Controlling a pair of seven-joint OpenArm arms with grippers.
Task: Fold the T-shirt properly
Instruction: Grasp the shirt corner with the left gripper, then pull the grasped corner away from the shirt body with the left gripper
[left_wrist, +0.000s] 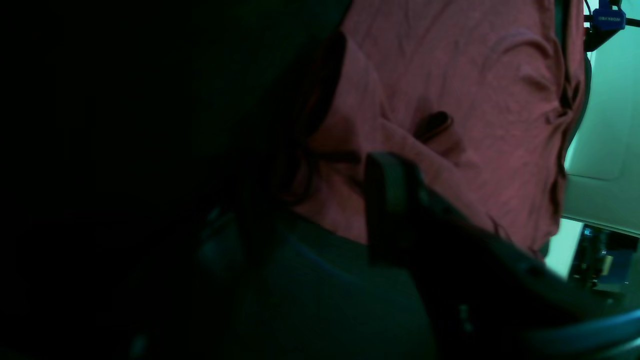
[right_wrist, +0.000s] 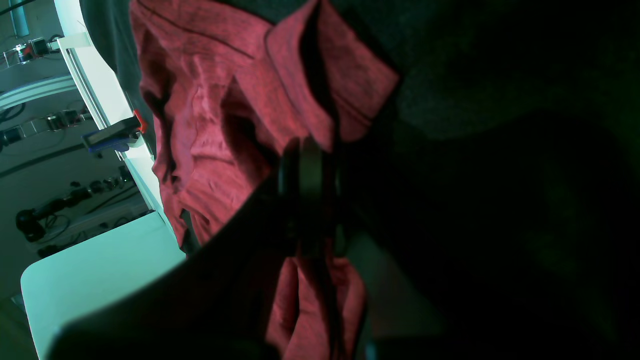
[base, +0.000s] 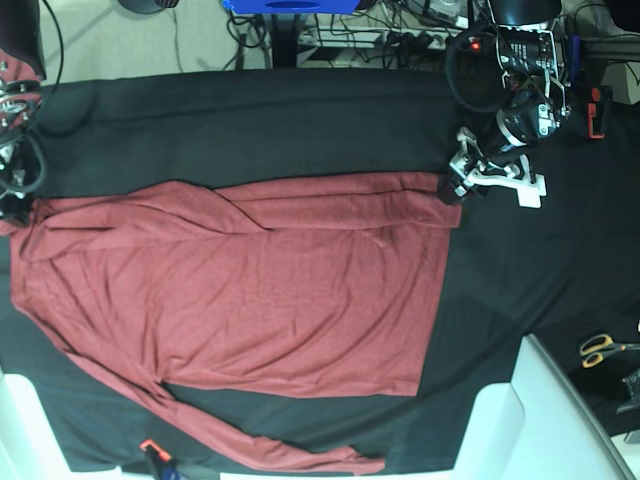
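You had the shirt (base: 250, 300) spread flat on the table (base: 300, 120), each hand at a far corner, probably so you could lift that edge evenly. Right hand (right_wrist: 310, 200) was clamped on cloth; left hand (base: 462, 182) I couldn't tell.

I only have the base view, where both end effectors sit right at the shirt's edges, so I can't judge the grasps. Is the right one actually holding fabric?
Observer: Yes. The right wrist view shows the right end effector shut on a bunched fold of the T-shirt.
Operator: And the left end effector, at the far corner?
Observer: The left wrist view shows one finger against the cloth. The rest is too dark, so I cannot tell whether it is closed.
Operator: Is the cloth there flat?
Observer: No, it is wrinkled, with a fold running beside that finger.
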